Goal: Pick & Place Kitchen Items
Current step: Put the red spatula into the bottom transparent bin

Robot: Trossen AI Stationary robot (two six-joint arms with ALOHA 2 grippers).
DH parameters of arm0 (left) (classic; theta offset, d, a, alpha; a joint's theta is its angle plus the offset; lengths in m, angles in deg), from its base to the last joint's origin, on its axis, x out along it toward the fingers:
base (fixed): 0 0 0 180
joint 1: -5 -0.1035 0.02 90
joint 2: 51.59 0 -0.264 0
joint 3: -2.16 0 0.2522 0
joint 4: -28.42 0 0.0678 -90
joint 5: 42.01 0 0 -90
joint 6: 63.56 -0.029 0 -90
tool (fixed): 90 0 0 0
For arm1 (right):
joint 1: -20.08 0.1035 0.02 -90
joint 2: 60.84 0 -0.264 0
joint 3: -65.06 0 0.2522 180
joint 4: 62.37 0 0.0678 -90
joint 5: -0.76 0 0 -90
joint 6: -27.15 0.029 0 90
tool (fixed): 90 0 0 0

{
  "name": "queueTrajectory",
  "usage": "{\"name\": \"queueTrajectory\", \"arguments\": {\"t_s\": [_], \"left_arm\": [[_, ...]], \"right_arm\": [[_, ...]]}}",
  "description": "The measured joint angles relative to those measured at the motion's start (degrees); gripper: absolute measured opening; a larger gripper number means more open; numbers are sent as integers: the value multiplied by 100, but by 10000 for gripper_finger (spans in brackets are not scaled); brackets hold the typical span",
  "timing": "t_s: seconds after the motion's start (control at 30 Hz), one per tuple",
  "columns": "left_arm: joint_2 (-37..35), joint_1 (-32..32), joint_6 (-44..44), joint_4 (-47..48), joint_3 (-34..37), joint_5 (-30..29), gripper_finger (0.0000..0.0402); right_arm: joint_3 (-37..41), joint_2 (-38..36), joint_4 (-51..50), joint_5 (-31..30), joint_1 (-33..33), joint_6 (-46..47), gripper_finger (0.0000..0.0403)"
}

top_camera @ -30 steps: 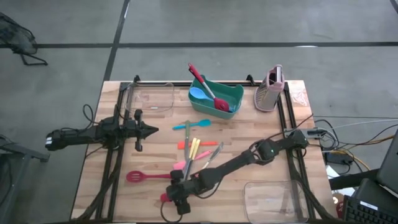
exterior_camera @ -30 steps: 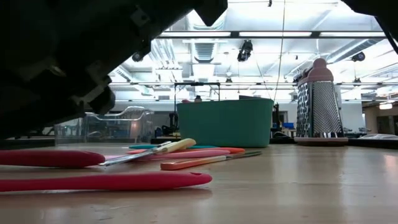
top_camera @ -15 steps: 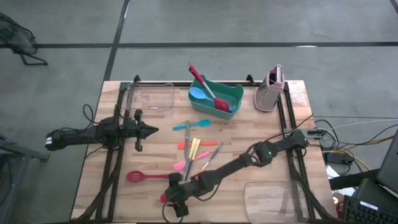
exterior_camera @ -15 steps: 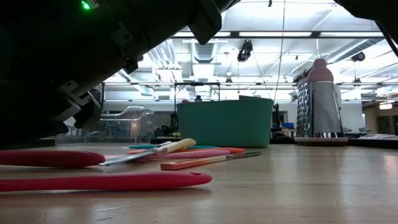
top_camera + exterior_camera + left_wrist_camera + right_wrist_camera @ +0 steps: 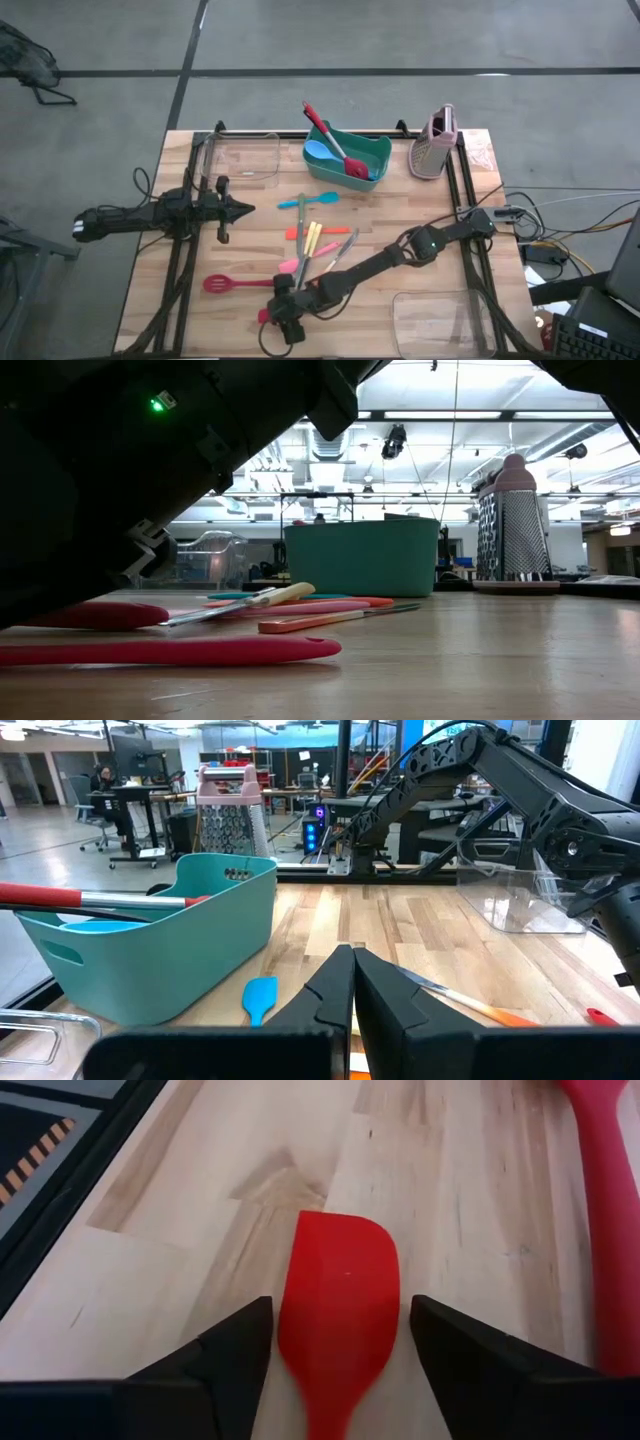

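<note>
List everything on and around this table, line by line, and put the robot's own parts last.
Light wooden table: one, under everything.
Teal plastic bin: one, far edge, middle.
Red-handled spatula: one, leaning in the bin.
Light-blue spoon: one, in the bin.
Pink-topped metal grater: one, upright, right of the bin.
Clear plastic tubs: two, one at the far left, one at the near right.
Blue spatula: one, just in front of the bin.
Pile of yellow-handled cutlery and orange and pink utensils: several, count unclear, table middle.
Red slotted spatula: one, near left of the pile.
Red flat spatula: one, near edge.
Left claw: shut, at the left side.
Right claw: open, straddling the red flat spatula.
</note>
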State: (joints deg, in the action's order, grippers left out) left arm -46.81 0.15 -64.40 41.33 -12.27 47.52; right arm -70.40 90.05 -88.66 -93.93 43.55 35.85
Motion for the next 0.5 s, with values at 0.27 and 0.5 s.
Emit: {"name": "queueTrajectory", "arguments": {"t_s": [0.27,0.5], "left_arm": [[-2,-2,0,0,0,0,19],[0,0,0,-1,1,0,19]], "right_arm": [[49,143,55,144,-17,31,146],[11,122,-40,125,-24,17,71]]}}
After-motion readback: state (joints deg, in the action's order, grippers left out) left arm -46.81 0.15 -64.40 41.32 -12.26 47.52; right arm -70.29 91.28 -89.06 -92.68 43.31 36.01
